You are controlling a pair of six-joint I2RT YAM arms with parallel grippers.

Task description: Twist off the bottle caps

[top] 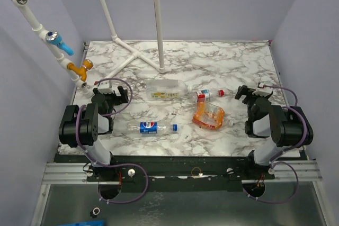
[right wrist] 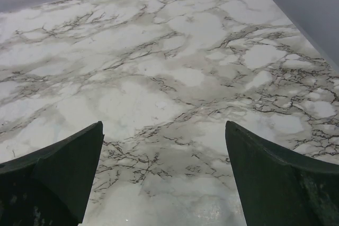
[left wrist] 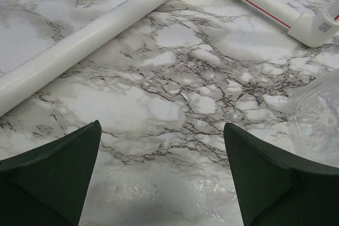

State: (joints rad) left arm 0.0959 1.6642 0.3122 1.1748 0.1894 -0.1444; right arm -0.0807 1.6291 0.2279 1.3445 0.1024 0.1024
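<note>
marble table [top: 222,59] carried the tall bottle [top: 168,89] on its side, its long axis running left to right, clear base toward the left gripper [left wrist: 161,125] and neck end pointing away from it. both grippers were spread wide and empty, the left one near that bottle's base and the right gripper [right wrist: 164,124] well past its neck end. the left arm looked better placed to pin the body, with the neck end facing the right arm and the red-labelled bottle [top: 203,96] lying between.
</note>
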